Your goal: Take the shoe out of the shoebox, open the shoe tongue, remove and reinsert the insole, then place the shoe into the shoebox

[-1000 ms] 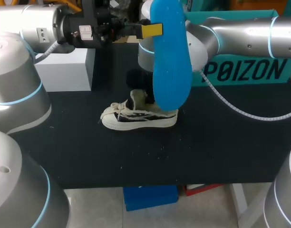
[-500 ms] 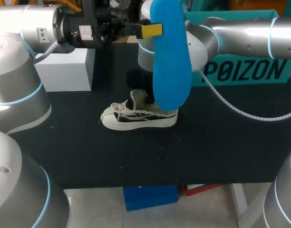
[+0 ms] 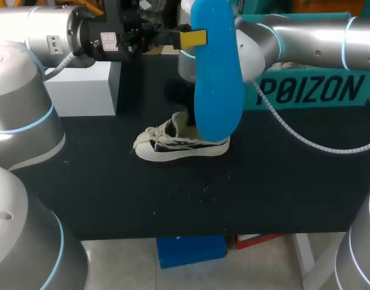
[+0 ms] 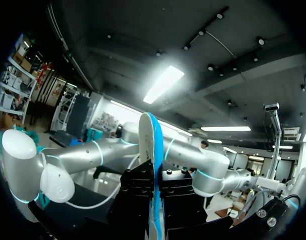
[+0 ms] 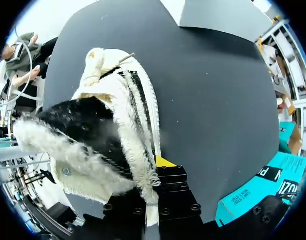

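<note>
My left gripper is shut on a bright blue insole, held high above the table with its sole side towards the head camera. In the left wrist view the insole stands edge-on between the black fingers of that gripper. A cream and black canvas shoe is below it on the black table, laces loose and tongue raised. My right arm comes in behind the insole. In the right wrist view my right gripper is shut on the frayed collar of the shoe.
The teal shoebox stands at the back right, behind my right arm. A white box sits at the back left under my left arm. A blue object lies on the floor below the table's front edge.
The shoe has shifted slightly to the right and tipped, toe lower, as my right arm rose a little. The left arm and the insole have kept still.
</note>
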Robot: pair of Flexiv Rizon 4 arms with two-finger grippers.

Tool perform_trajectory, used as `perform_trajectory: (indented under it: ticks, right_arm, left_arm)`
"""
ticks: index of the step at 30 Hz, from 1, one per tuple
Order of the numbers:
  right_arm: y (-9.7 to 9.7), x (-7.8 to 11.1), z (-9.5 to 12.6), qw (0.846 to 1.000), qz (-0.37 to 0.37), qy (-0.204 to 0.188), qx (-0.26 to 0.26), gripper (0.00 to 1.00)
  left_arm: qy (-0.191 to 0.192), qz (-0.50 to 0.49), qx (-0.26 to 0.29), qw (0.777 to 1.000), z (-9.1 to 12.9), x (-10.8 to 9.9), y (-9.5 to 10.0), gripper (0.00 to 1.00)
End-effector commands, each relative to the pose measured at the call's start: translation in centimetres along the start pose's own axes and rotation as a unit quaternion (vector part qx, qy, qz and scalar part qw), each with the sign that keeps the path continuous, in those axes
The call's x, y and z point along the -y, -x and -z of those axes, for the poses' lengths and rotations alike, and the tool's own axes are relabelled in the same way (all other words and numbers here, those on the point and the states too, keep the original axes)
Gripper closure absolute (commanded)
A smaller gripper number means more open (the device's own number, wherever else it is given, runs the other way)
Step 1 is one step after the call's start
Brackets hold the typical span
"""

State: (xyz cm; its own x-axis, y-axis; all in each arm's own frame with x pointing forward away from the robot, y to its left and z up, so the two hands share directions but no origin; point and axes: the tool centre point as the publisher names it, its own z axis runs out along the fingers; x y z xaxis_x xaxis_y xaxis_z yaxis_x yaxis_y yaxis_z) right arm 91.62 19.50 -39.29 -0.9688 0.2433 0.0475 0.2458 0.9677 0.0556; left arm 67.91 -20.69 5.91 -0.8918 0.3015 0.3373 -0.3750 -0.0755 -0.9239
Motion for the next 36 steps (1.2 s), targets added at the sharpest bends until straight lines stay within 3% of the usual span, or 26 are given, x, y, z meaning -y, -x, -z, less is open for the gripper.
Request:
perform_trajectory:
  ticks: [1,3,4,5,14,22,31,36]
  right_arm:
    - [0.4,0.6,1.7,0.997,-0.078,0.012,-0.005,1.00]
    - [0.4,0.6,1.7,0.997,-0.078,0.012,-0.005,1.00]
    - [0.3,0.8,3.0,0.987,-0.155,0.028,0.000,1.00]
    - [0.2,0.8,3.3,0.983,-0.180,0.034,0.003,1.00]
    - [-0.9,0.7,5.3,0.937,-0.340,0.075,0.024,1.00]
    - [-1.9,1.3,5.9,0.861,-0.495,0.100,0.057,1.00]
    - [-2.2,0.7,5.7,0.817,-0.559,0.102,0.094,1.00]
    - [-1.7,0.6,4.6,0.804,-0.579,0.080,0.111,1.00]
  left_arm:
    - [0.000,0.000,0.002,1.000,-0.2,-0.1,0.0,1.00]
    - [0.000,0.000,0.002,1.000,-0.2,-0.1,0.0,1.00]
    - [0.000,0.000,0.002,1.000,-0.2,-0.1,0.0,1.00]
    - [0.000,0.000,0.002,1.000,-0.2,-0.1,0.0,1.00]
    - [0.000,0.000,0.002,1.000,-0.2,-0.1,0.0,1.00]
    - [0.000,0.000,0.002,1.000,-0.2,-0.1,0.0,1.00]
    - [0.000,0.000,0.002,1.000,-0.2,-0.1,0.0,1.00]
    - [0.000,0.000,0.002,1.000,-0.2,-0.1,0.0,1.00]
